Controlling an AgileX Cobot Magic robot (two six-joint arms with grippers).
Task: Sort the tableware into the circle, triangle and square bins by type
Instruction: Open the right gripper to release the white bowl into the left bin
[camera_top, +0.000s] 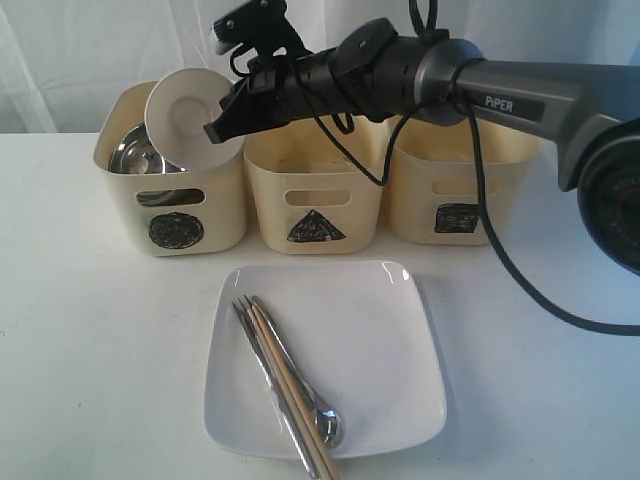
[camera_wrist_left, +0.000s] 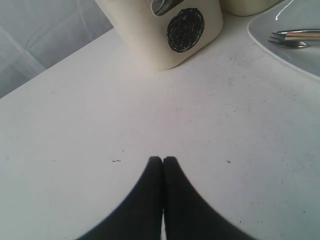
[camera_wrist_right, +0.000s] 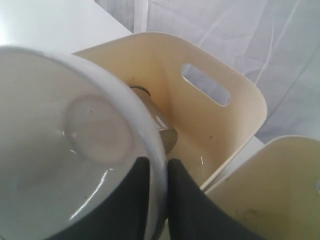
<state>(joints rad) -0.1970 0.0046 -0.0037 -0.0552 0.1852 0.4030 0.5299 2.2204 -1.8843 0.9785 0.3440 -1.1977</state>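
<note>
Two right fingers (camera_wrist_right: 172, 167) pinch the rim of the white bowl (camera_wrist_right: 75, 145), one inside and one outside; we see it held tilted in the air just above the circle bin (camera_top: 195, 215). Inside that bin lies a steel bowl (camera_top: 140, 150). Our left fingers (camera_wrist_left: 159, 167) are pressed together on nothing, over the bench (camera_wrist_left: 75, 125) in front of the circle bin. We find the plate (camera_top: 370, 330), carrying chopsticks (camera_top: 285, 385), also in front of that bin.

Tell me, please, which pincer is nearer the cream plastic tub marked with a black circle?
Right. The right pincer holds a small white bowl over the cream tub; the left pincer is over the white table, apart from its marked front.
</note>
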